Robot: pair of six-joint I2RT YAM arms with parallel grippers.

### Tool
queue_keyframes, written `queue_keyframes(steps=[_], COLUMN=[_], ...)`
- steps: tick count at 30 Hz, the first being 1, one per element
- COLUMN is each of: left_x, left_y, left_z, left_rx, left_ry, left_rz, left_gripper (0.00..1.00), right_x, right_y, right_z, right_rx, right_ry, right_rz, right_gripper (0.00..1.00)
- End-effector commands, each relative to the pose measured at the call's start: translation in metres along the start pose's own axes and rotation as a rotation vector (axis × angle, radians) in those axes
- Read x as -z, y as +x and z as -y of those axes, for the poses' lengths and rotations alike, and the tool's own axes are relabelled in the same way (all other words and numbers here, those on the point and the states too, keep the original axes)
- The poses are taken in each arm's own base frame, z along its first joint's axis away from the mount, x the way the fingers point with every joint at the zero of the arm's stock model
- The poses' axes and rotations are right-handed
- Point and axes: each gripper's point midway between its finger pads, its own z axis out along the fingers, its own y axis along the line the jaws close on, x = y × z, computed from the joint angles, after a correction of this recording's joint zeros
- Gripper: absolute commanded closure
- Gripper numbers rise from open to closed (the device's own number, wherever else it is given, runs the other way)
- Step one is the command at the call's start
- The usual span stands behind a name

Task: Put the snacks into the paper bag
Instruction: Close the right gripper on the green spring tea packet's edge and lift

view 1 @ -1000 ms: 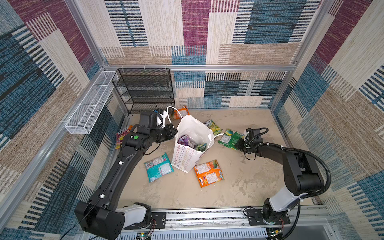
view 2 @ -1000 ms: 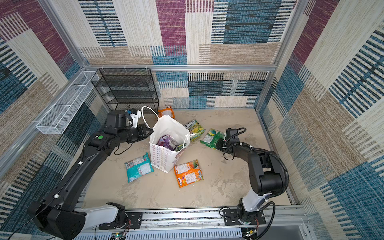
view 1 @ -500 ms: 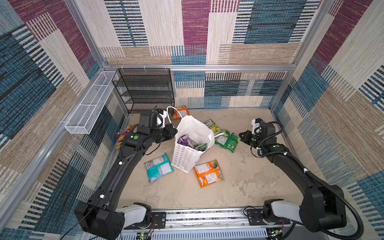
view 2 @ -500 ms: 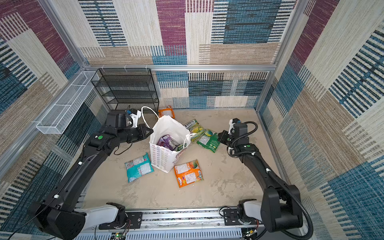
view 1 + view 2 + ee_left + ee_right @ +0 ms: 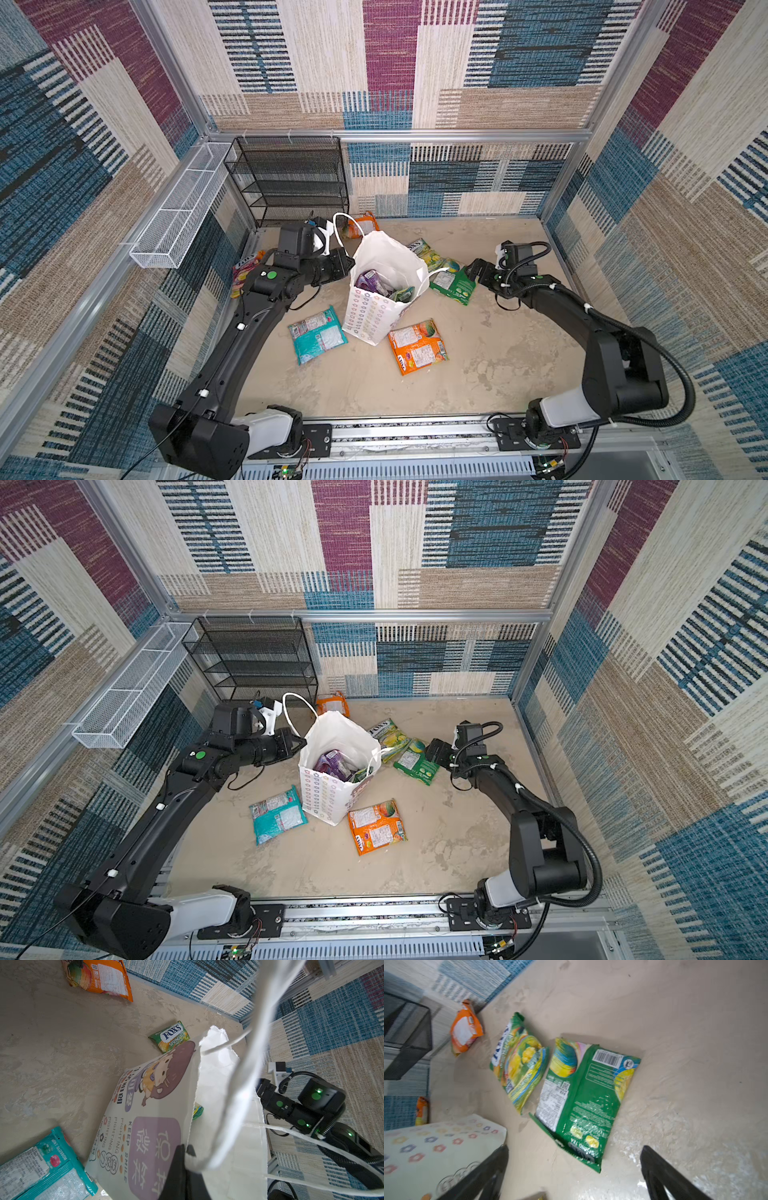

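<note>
The white paper bag [image 5: 382,299] [image 5: 332,791] stands open mid-floor, with a purple pouch [image 5: 370,282] and a green one inside. My left gripper [image 5: 186,1149] [image 5: 349,262] is shut on the bag's rim [image 5: 193,1105] on its left side. Just right of the bag, my right gripper [image 5: 575,1148] [image 5: 473,270] hangs open over the near end of a dark green pouch [image 5: 583,1093] [image 5: 415,762]. Beside that pouch lies a yellow-green pouch [image 5: 519,1061] [image 5: 428,255]. Other snacks lie loose: teal [image 5: 318,334], orange [image 5: 417,345], a second orange [image 5: 360,224], and pink-yellow [image 5: 245,270].
A black mesh rack [image 5: 291,183] stands at the back left, and a white wire basket [image 5: 178,216] hangs on the left wall. Patterned walls close in three sides. One bag cord handle [image 5: 249,1064] loops across the left wrist view.
My right gripper has opened. Its arm lifted away from the dark green pouch, then came back down next to it. The pouch has slid slightly toward the bag. The left arm has not moved.
</note>
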Motion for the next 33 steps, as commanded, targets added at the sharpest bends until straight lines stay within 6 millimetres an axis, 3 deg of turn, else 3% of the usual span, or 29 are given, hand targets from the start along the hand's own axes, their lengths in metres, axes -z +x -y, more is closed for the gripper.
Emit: queue_keyframes(steps=[1, 9, 18, 23, 26, 33], left_x=[0.001, 0.000, -0.001, -0.001, -0.001, 0.000], left_y=[-0.009, -0.009, -0.008, -0.008, -0.008, -0.009], left_z=[0.005, 0.006, 0.005, 0.005, 0.005, 0.005], left_rx=[-0.025, -0.024, -0.021, -0.023, -0.021, -0.025], left_ry=[0.018, 0.021, 0.020, 0.019, 0.018, 0.017], left_rz=[0.037, 0.033, 0.029, 0.031, 0.031, 0.034], left_gripper=[1.00, 1.00, 1.00, 1.00, 1.00, 1.00], right_x=[-0.026, -0.071, -0.097, -0.100, -0.101, -0.105], right_y=[-0.003, 0.002, 0.011, 0.018, 0.023, 0.034], right_z=[0.019, 0.032, 0.040, 0.053, 0.057, 0.052], right_rx=[0.027, 0.024, 0.026, 0.016, 0.012, 0.007], right_ry=[0.095, 0.134, 0.142, 0.191, 0.200, 0.155], right_rz=[-0.017, -0.098, -0.157, -0.165, -0.170, -0.190], right_gripper=[0.00, 0.01, 0.23, 0.28, 0.35, 0.50])
